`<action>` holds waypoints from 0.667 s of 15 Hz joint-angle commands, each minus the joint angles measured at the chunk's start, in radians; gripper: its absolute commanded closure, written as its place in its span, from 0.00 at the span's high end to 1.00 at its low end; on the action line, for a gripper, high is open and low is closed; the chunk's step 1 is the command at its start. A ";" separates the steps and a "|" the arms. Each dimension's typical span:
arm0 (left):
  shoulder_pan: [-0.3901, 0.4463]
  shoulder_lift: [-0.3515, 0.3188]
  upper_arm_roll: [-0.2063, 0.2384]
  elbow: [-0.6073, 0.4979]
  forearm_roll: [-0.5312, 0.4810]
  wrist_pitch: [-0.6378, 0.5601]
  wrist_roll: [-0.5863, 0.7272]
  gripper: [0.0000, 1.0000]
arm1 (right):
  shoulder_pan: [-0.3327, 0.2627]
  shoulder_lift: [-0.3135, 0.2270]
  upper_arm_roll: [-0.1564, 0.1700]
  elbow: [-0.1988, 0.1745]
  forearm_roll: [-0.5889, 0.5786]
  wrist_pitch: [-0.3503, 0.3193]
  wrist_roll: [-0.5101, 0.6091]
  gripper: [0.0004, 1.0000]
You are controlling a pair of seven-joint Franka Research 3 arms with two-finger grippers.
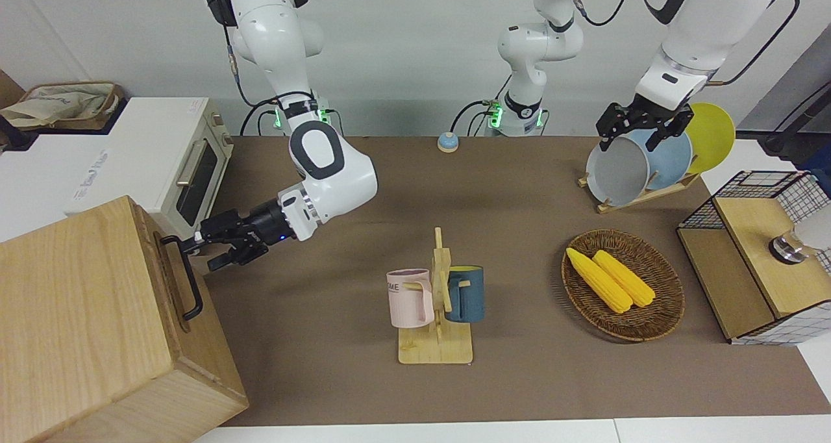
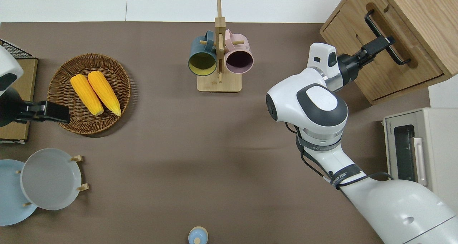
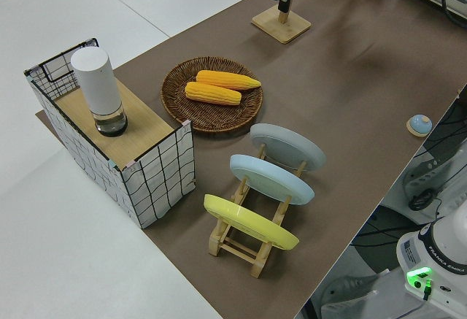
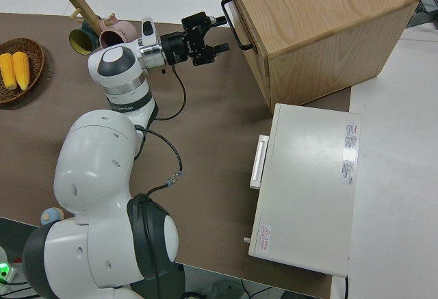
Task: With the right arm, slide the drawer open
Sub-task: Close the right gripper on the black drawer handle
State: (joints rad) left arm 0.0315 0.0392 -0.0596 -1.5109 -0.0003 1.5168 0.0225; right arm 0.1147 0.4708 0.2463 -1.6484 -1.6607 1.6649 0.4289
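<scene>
The wide light-wood drawer (image 2: 388, 50) with its black U-shaped bar handle (image 1: 184, 277) sits in the large pale wooden box (image 1: 84, 326) at the right arm's end of the brown table (image 1: 519, 378), beside the white toaster oven (image 1: 175, 164). The right tool (image 1: 206, 247) has its fingers apart around the handle's end nearer the robots. The left arm is parked.

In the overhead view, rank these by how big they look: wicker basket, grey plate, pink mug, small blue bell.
1. wicker basket
2. grey plate, slightly smaller
3. pink mug
4. small blue bell, partly cut off by the frame edge
</scene>
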 commanded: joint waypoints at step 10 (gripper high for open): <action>0.004 0.011 -0.006 0.026 0.017 -0.020 0.010 0.99 | -0.047 0.023 0.002 -0.005 -0.123 0.039 0.041 0.90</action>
State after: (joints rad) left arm 0.0315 0.0392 -0.0596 -1.5109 -0.0003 1.5168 0.0225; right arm 0.0930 0.4798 0.2383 -1.6487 -1.7335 1.6848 0.4368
